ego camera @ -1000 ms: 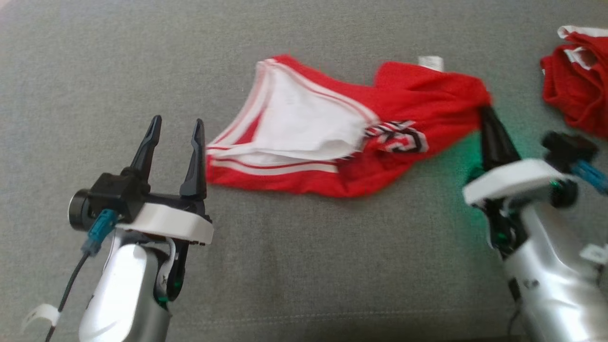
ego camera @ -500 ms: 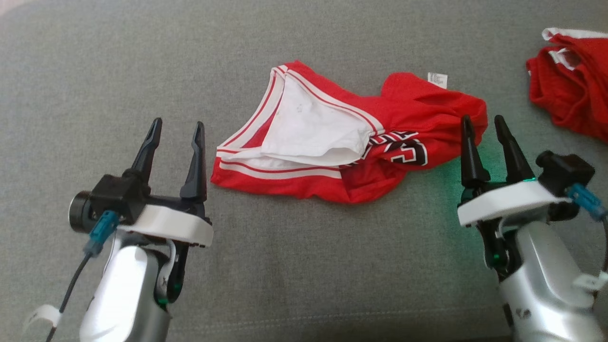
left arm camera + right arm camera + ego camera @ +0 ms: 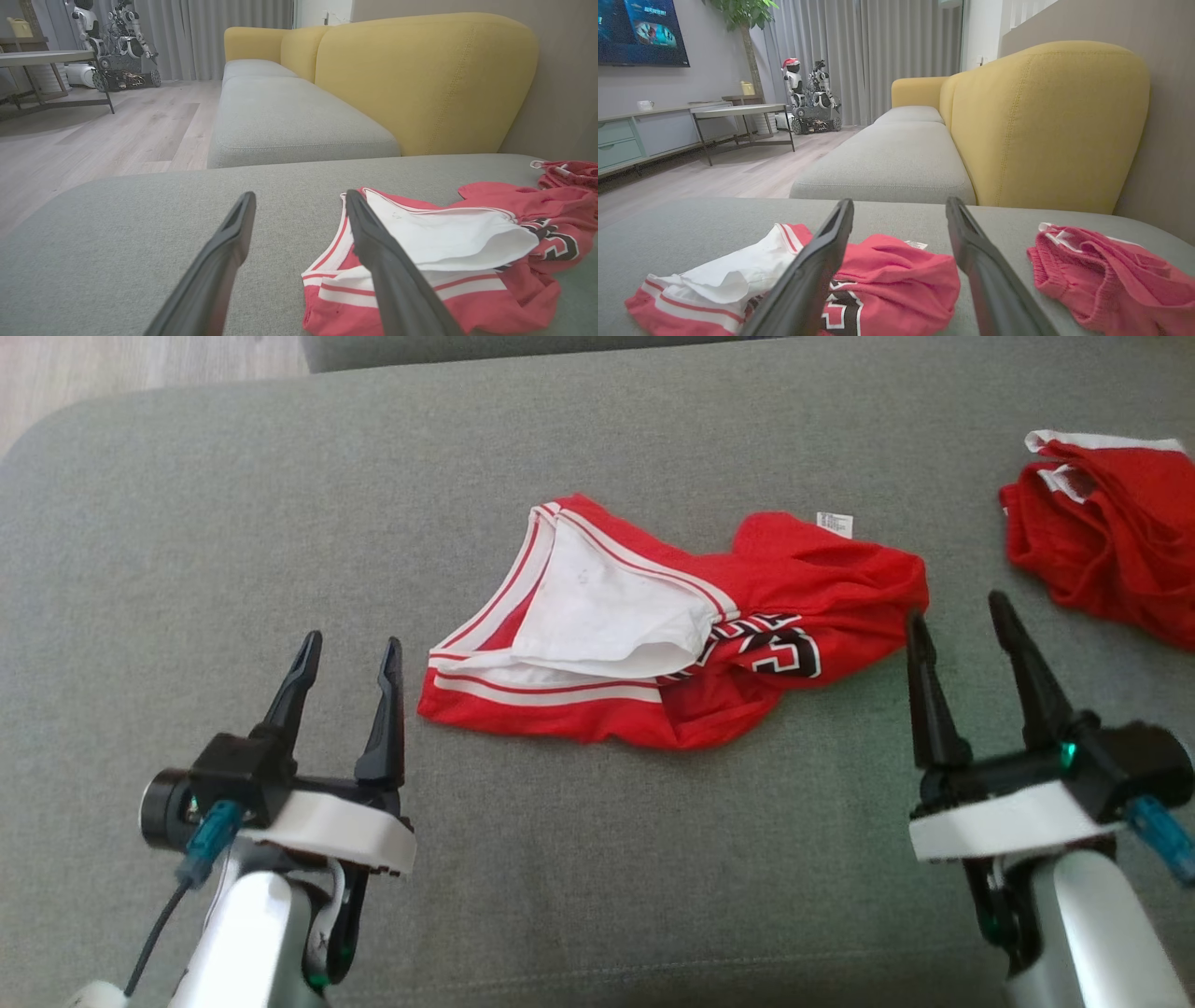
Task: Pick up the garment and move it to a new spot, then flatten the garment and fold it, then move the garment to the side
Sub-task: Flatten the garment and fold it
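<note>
at lower right of the head view, let go of the garment (image 3: 653,616) a moment earlier and drew the right end effector (image 3: 958,609) back, fingers spread wide, just clear of the red hem. kept the left end effector (image 3: 352,642) open too, near the striped edge. left the garment crumpled mid-frame on the grey woven sofa cushion (image 3: 597,859). probably finished the relocation; flattening due next. thin red mesh, white trim bands, white lining turned out, black-and-white lettering.
</note>
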